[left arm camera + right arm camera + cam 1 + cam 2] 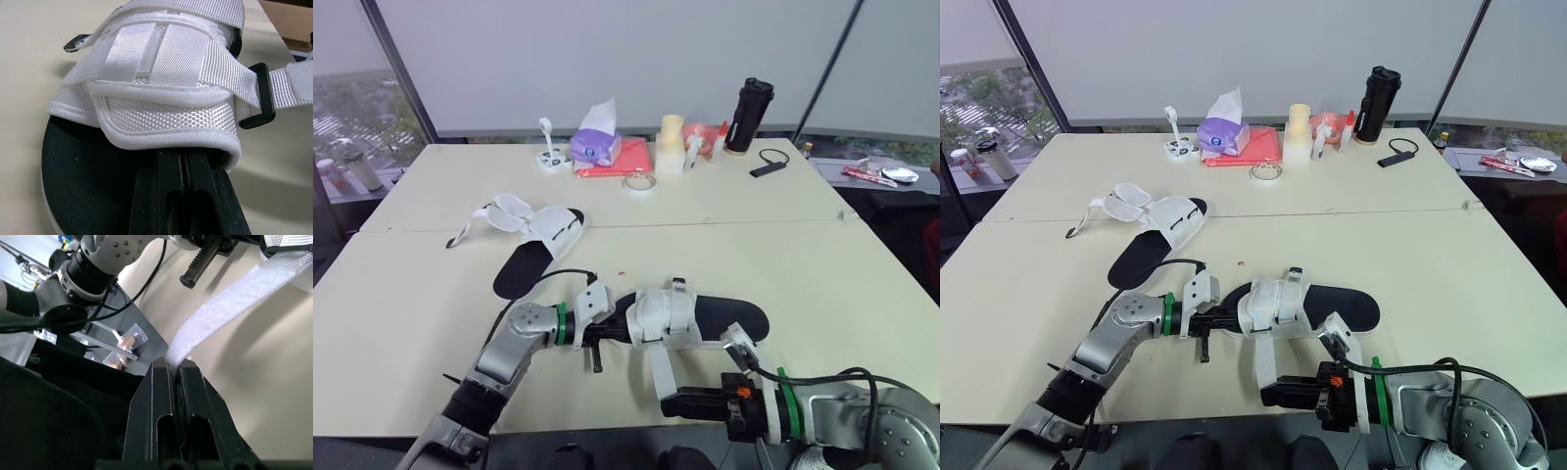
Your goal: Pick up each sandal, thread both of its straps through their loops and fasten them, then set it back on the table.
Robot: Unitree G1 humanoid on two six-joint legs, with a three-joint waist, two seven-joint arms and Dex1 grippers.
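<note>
On the table point(803, 255), the near sandal point(729, 315) has the left gripper's shut fingers tucked inside it, its strap point(658, 370) pinched by the right gripper point(669, 399) (far pack point(595, 149): a tissue point(600, 116) protruding).

Your right gripper point(173, 368) pinches the white strap point(230, 298).
The strap rises in a curve from the closed fingers over the beige table point(254, 382); beyond it you see the left arm point(105, 254).

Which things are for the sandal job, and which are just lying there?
For the job: black-soled sandal with white straps, left gripper's shut fingers tucked inside it; its loose white strap, pinched by right gripper; second matching sandal farther back.
Just lying about: tall black bottle; purple tissue pack; roll of tape; red folder.
</note>
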